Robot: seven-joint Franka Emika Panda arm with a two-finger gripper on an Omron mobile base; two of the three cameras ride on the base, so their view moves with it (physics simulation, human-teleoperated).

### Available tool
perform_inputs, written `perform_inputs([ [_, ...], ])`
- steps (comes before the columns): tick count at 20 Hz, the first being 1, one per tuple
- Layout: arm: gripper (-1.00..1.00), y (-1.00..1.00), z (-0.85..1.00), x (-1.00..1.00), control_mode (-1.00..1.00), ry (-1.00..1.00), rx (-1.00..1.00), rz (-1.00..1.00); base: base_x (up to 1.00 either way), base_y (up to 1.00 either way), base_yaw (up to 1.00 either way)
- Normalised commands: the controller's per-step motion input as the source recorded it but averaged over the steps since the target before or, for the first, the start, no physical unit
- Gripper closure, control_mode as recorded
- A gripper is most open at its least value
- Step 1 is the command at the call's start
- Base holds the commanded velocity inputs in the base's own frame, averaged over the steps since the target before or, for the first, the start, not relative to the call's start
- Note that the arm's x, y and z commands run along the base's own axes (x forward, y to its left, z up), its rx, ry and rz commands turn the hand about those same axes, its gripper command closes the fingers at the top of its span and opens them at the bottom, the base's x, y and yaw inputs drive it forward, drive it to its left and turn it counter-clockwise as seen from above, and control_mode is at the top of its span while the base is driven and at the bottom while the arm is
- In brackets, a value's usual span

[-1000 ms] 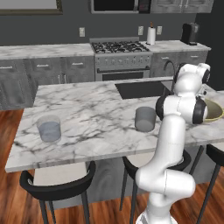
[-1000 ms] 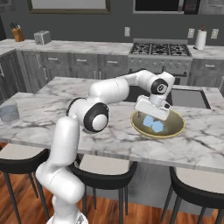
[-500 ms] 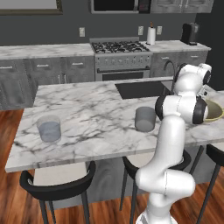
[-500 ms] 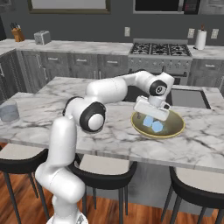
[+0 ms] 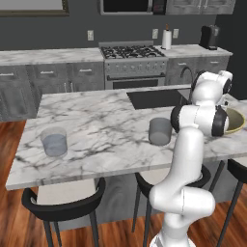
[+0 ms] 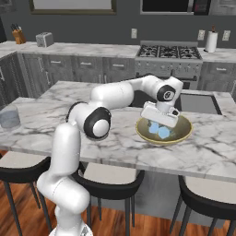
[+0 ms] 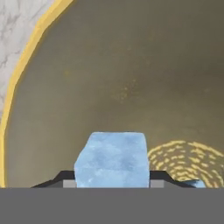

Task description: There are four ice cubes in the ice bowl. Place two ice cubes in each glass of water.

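Note:
My gripper (image 6: 157,120) reaches down into the yellowish-tan ice bowl (image 6: 184,133) at the right end of the island. In the hand view its jaws press both sides of a pale-blue ice cube (image 7: 112,159) resting on the bowl's floor (image 7: 131,78). Other ice cubes (image 6: 163,132) lie beside the hand in the bowl. One glass of water (image 5: 160,131) stands mid-counter, left of the bowl (image 5: 235,120). The other glass (image 5: 54,141) stands near the island's far left end and also appears in the right base view (image 6: 9,116).
A dark sink (image 5: 154,99) is set into the island behind the nearer glass. Black stools (image 6: 115,177) stand along the front edge. Stove and back counter lie far behind.
The fingers have come together from wide open onto an ice cube in the bowl. The arm has barely shifted; the glasses stay put, but the bowl has slid slightly left.

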Motion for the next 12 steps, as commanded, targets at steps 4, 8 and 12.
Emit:
perform_inputs([
  [4,1.00,-0.07,0.00,-0.02,-1.00,0.00,0.00,0.00,0.00,0.00,0.00],
  [8,1.00,0.00,0.07,-0.02,-1.00,-0.01,0.00,0.00,0.00,0.00,0.00],
  [12,1.00,0.00,0.60,-0.17,-1.00,-0.06,0.00,-0.03,0.00,0.00,0.00],
])
